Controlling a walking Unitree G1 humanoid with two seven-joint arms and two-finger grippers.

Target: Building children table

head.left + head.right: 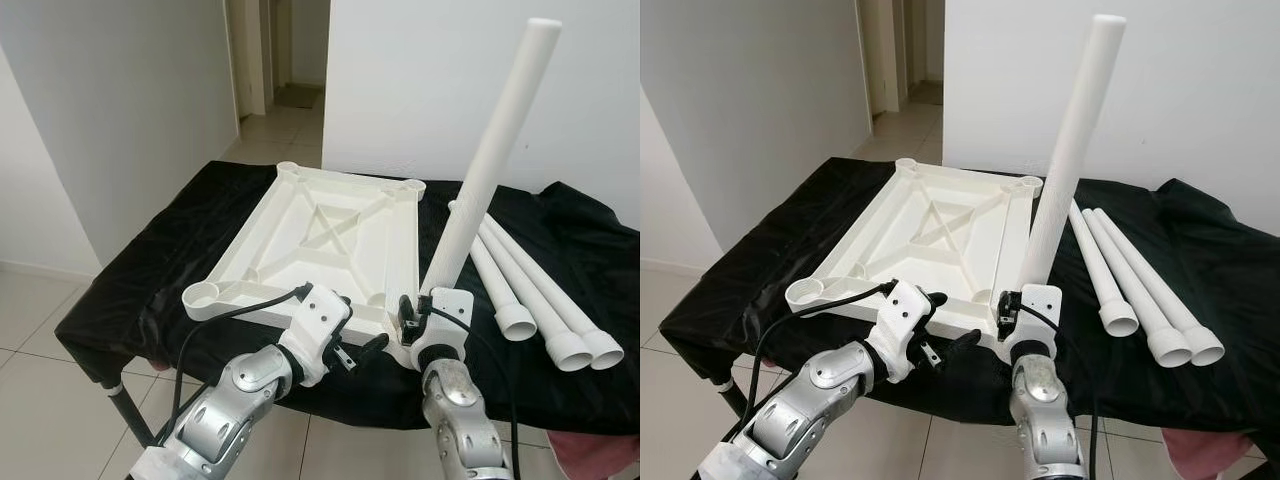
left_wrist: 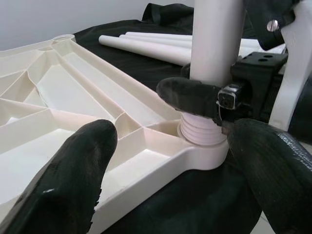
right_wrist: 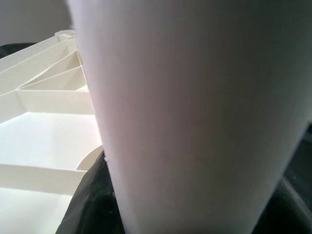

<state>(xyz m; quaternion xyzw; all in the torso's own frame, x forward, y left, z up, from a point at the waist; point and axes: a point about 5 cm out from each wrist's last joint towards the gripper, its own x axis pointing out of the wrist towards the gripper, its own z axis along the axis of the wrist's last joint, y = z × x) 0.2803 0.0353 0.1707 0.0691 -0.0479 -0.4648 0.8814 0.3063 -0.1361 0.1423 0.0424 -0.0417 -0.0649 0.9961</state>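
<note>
My head cameras look forward and down from nearby at the tabletop (image 1: 330,240), straight ahead at twelve o'clock. Both my wrist cameras sit very close, sharing the upright leg (image 2: 214,53) at its corner socket (image 2: 204,146).

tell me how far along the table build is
Early. Done: the tabletop lies underside up on the black-draped table. In hand: the right claw is shut on the first leg, whose threaded end sits at the near right corner socket; the left claw is open beside it. Left: three legs lie on the cloth.
</note>
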